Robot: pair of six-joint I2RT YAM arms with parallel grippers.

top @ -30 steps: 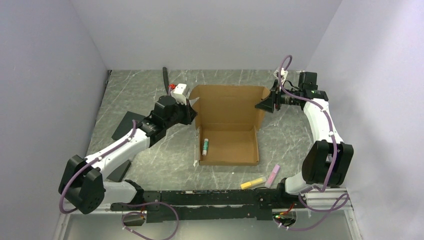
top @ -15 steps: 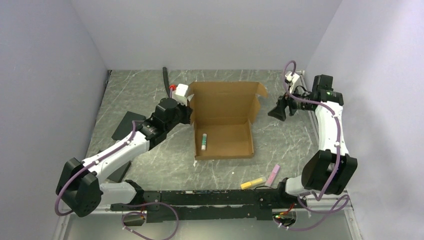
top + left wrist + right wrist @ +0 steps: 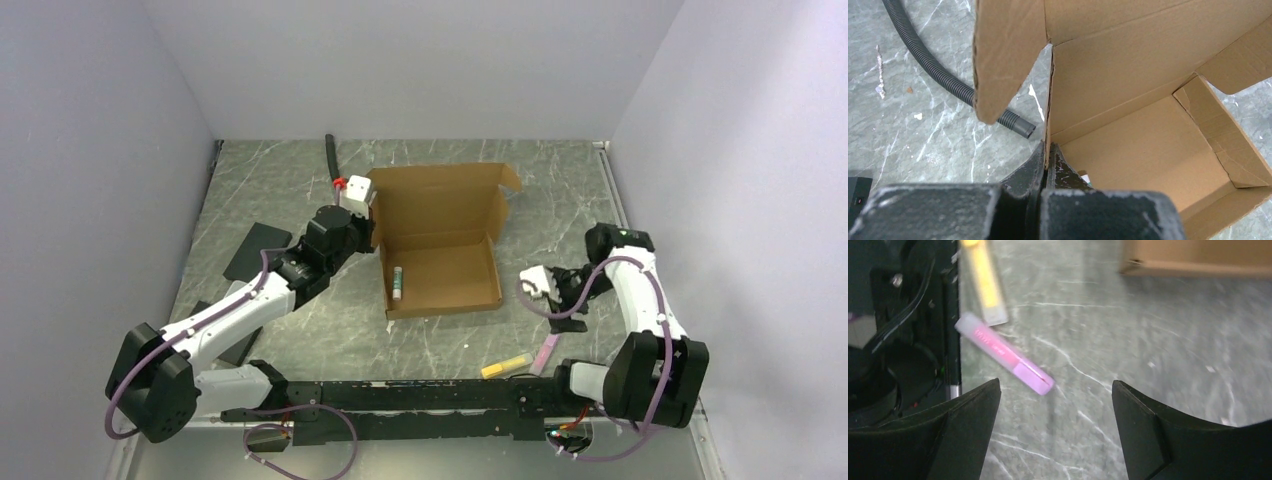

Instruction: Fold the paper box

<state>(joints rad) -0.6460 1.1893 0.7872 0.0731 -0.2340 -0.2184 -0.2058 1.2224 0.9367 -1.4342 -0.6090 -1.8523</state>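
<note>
The paper box (image 3: 440, 240) is a brown cardboard mailer standing open in the middle of the table, with its lid (image 3: 432, 198) upright at the back. My left gripper (image 3: 373, 238) is shut on the box's left wall; in the left wrist view its jaws (image 3: 1047, 161) pinch that wall's edge, with the box (image 3: 1133, 105) beyond them. A green and white marker (image 3: 398, 283) lies inside the box. My right gripper (image 3: 568, 308) hangs open to the right of the box, low over the table. In the right wrist view the gripper (image 3: 1056, 390) holds nothing.
A pink highlighter (image 3: 1005, 354) and a yellow one (image 3: 985, 285) lie near the arm rail, seen from above as the pink (image 3: 547, 349) and the yellow (image 3: 505, 366). A black corrugated hose (image 3: 938, 75) lies left of the box. Black flat sheets (image 3: 255, 250) lie at the left.
My right gripper let go of the lid's right side, opened wide and swung down toward the highlighters. The box slid left with my left gripper, which closed fully on its wall.
</note>
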